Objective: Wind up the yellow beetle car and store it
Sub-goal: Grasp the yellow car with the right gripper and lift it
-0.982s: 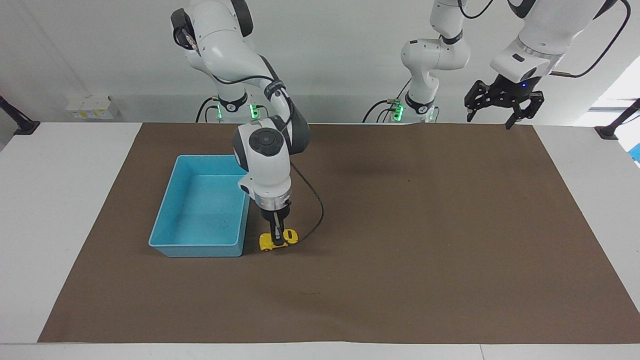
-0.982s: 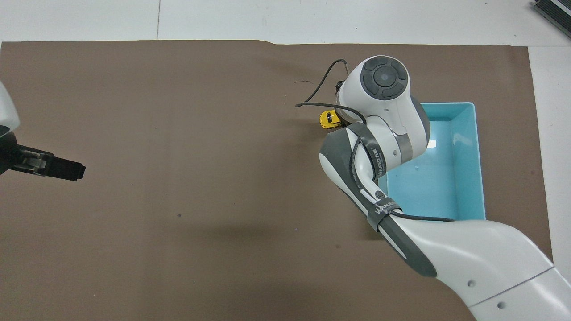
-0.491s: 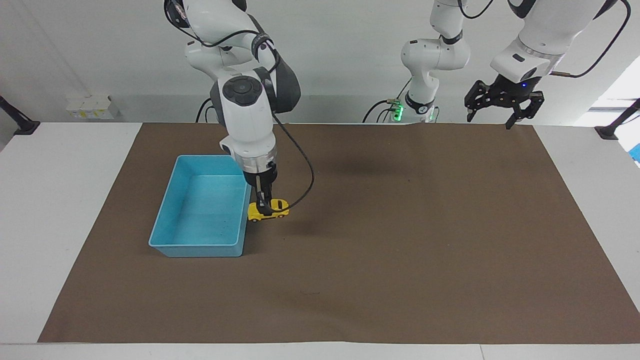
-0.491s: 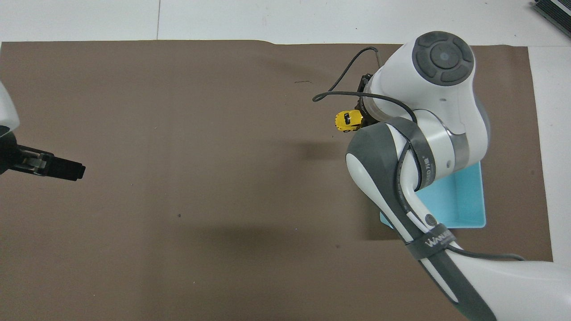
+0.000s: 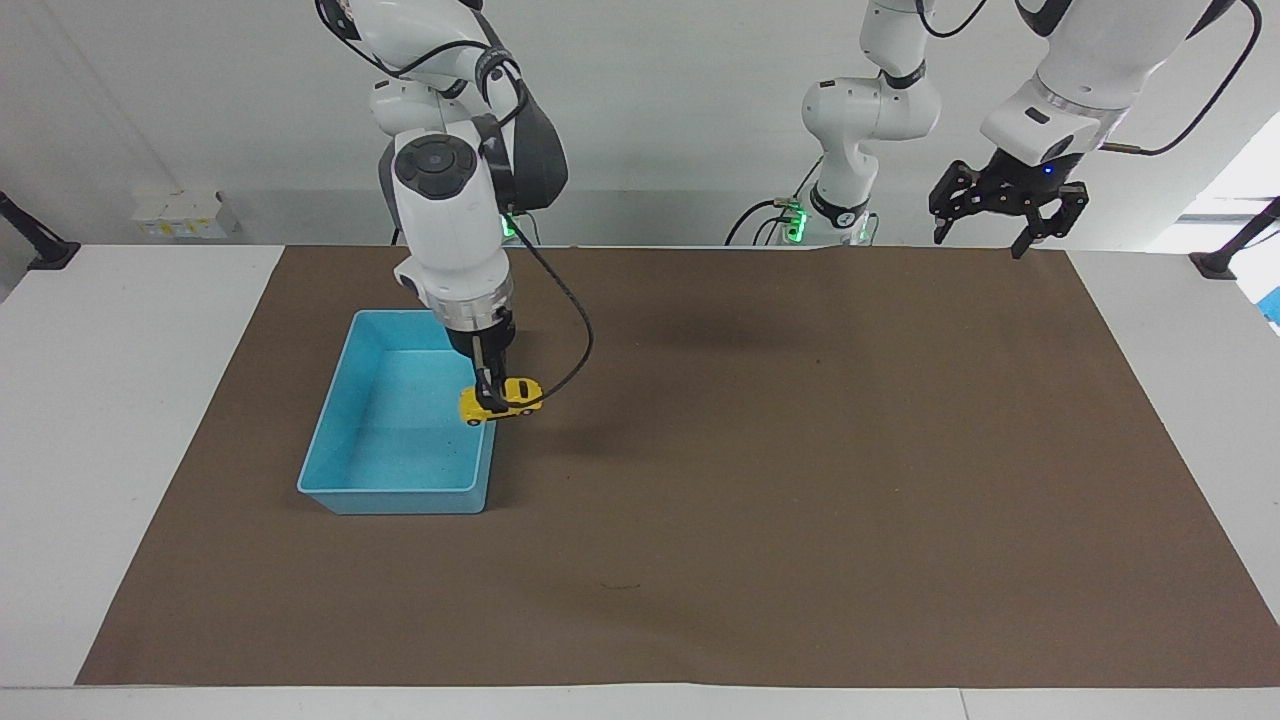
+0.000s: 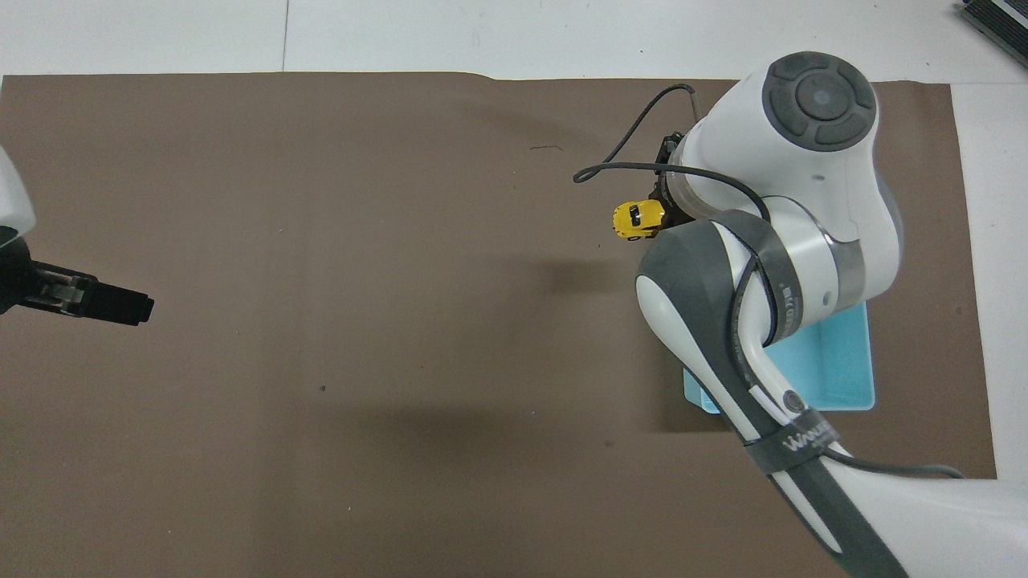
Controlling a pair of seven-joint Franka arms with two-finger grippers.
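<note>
White wall backs a white bench (image 5: pixel 140 420) carrying a brown mat (image 5: pixel 800 480), which covers most of its top. Right arm (image 5: pixel 450 200) reaches down over the right arm's end of the mat. Left arm (image 5: pixel 1070 70) waits raised over the mat, at its own end. Blue bin (image 5: pixel 345 485) sits on the mat toward the right arm's end, long sides running away from the robots. Left gripper (image 5: pixel 1005 205) hangs in the air, fingers spread, holding nothing. Right gripper (image 5: pixel 488 385) points straight down, fingers clenched on the car (image 5: pixel 515 398). Car is off the surface, level, just short of the bin's wall on the side toward the mat's middle.
</note>
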